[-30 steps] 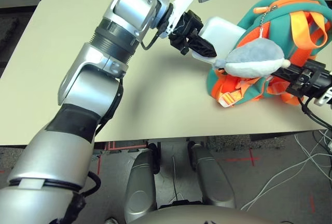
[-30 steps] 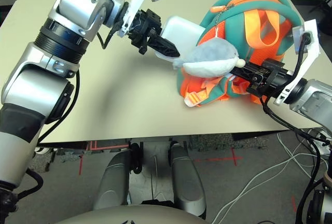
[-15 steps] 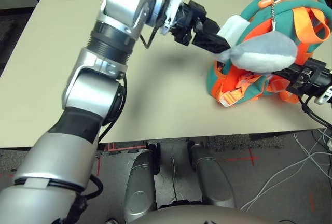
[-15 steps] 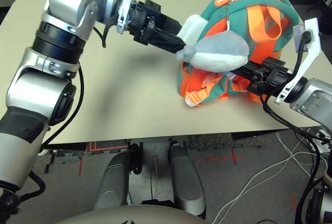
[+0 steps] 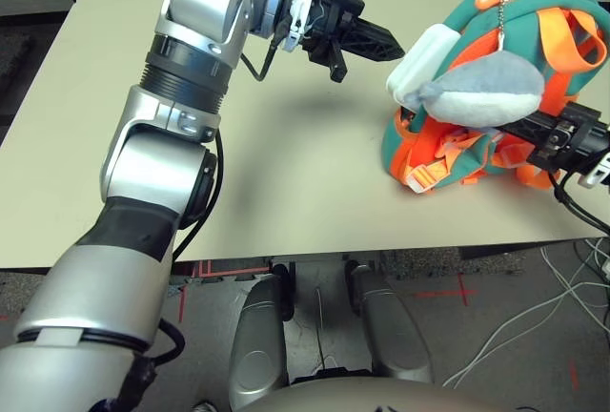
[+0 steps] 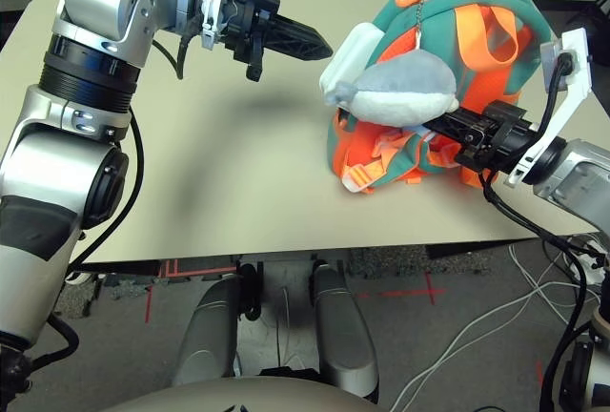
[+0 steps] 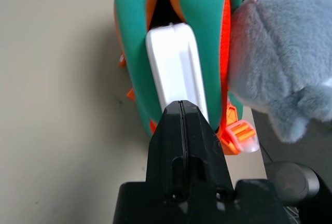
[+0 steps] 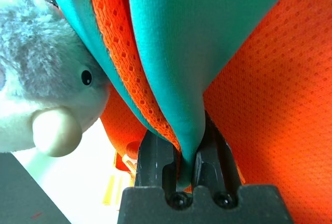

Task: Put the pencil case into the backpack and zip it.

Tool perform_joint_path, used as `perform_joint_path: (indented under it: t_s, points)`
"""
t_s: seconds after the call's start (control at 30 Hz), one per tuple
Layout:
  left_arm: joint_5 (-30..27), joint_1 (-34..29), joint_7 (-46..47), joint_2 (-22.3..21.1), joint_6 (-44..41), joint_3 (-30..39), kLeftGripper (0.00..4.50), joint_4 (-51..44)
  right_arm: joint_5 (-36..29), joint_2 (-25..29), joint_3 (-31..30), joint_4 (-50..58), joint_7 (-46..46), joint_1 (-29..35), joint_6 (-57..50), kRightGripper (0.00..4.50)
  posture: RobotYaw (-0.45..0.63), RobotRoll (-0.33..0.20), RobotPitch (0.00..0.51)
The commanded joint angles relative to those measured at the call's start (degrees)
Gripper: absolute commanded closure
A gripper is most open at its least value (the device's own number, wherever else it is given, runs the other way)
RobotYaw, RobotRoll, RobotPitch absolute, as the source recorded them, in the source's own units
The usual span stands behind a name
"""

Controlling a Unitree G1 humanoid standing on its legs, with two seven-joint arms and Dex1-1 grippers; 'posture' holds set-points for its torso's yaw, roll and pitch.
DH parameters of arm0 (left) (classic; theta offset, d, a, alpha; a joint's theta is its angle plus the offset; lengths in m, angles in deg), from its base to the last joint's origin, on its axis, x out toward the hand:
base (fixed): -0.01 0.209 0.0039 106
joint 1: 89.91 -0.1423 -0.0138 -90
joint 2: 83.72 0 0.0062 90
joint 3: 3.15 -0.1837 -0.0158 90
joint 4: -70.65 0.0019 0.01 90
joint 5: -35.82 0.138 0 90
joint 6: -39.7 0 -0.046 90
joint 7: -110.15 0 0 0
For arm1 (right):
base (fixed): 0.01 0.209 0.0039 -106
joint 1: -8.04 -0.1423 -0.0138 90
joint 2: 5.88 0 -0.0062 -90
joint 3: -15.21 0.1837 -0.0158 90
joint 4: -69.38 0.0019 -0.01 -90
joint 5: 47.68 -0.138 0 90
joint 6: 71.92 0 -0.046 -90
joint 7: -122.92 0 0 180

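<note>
Pencil case [image 5: 416, 53] now released in backpack [image 5: 496, 11], left gripper [image 5: 386, 48] withdrawn, clenched empty

Silver ribbed forearms [image 5: 205, 45], black cables, black two-finger left claw [image 5: 376, 45].

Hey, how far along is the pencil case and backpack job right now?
Partly done: the pencil case sits halfway in the backpack opening, its end sticking out. The left gripper is shut, empty, apart from it. The right gripper is clamped on backpack fabric. Left: push the case fully in, then zip.
</note>
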Motion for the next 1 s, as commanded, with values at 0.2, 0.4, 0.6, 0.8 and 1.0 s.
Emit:
perform_joint_path:
  t_s: [0.2,0.4,0.6,0.8,1.0]
  points:
    - [-0.03,-1.01,1.39,1.9,1.58,-0.34,4.5,0.75,-0.35,-0.97,0.0,1.11,0.44,0.97,-0.37,4.44,-0.18,0.0,0.262]
    - [0.96,-0.68,3.68,5.07,4.67,-0.41,4.5,4.26,-0.59,-1.25,0.3,1.5,0.75,1.41,-0.44,4.44,-0.18,0.0,0.266]
    - [0.9,0.06,6.67,10.2,6.95,0.41,4.5,7.92,-0.56,-1.87,0.03,1.56,1.08,1.3,-0.41,4.44,-0.18,0.0,0.271]
    - [1.11,0.52,8.48,14.24,8.62,1.12,4.5,10.84,-0.33,-2.25,-0.39,1.24,1.08,1.14,-0.31,4.44,-0.17,0.0,0.271]
    - [1.7,-0.31,8.04,13.08,10.0,1.81,4.5,8.78,0.02,-2.31,-0.71,0.67,0.71,0.74,-0.29,4.44,-0.16,0.0,0.269]
